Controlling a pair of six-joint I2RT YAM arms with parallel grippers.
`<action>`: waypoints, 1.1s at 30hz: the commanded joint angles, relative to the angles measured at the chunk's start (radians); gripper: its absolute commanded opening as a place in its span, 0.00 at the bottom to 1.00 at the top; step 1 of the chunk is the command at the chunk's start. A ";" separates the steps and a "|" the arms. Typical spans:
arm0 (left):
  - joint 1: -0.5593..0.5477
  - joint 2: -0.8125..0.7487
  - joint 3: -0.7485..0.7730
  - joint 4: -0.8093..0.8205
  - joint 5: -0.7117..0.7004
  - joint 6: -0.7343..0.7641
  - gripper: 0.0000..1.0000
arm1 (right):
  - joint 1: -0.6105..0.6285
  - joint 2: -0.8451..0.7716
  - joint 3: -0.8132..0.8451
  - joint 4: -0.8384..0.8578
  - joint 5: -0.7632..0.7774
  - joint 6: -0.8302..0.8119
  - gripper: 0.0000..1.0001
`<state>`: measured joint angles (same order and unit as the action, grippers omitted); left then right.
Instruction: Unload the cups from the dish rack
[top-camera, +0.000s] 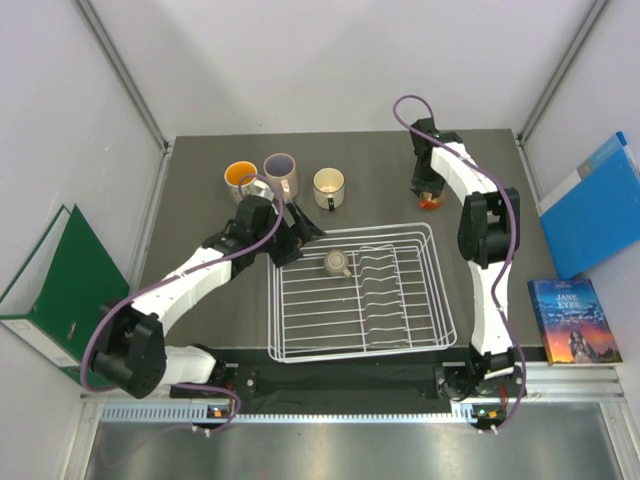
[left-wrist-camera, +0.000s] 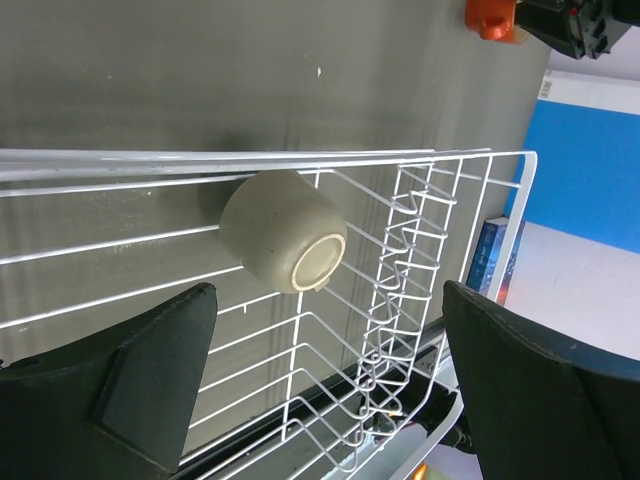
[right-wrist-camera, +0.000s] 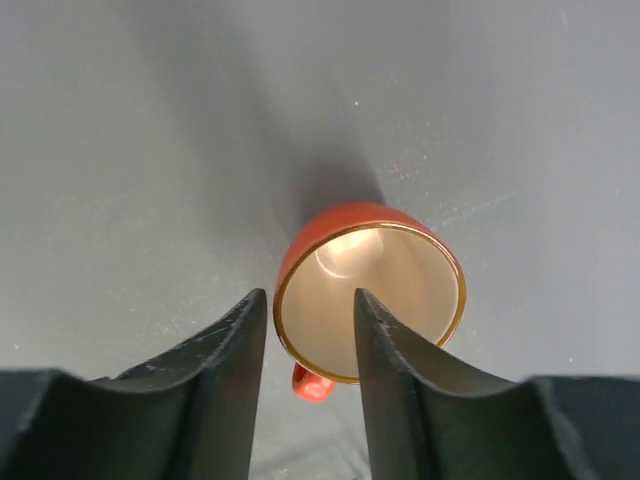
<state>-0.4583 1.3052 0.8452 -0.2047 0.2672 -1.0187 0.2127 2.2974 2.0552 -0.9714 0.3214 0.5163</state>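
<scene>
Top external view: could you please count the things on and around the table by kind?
Cups: 5 (orange-lined mug, purple-lined mug, cream mug, tan cup, red-orange cup)
Dish rack: 1
Book: 1
Green binder: 1
Blue folder: 1
Total: 9

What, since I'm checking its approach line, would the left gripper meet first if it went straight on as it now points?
Most likely the small tan cup, standing upside down in the dish rack, ahead between the left gripper's open fingers. Depth is unclear, so a rack wire could touch a finger first.
</scene>
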 joint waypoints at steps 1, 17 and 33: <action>-0.014 -0.047 0.017 0.005 -0.016 0.006 0.99 | -0.009 -0.095 -0.021 0.049 -0.005 -0.004 0.43; -0.282 0.124 0.264 -0.343 -0.480 0.285 0.99 | 0.129 -0.752 -0.350 0.316 -0.036 0.024 0.71; -0.355 0.341 0.337 -0.306 -0.582 0.220 0.99 | 0.369 -1.197 -0.728 0.303 0.013 0.019 0.74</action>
<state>-0.7784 1.6093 1.1358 -0.5095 -0.2638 -0.7834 0.5686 1.1881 1.3552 -0.6689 0.3119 0.5350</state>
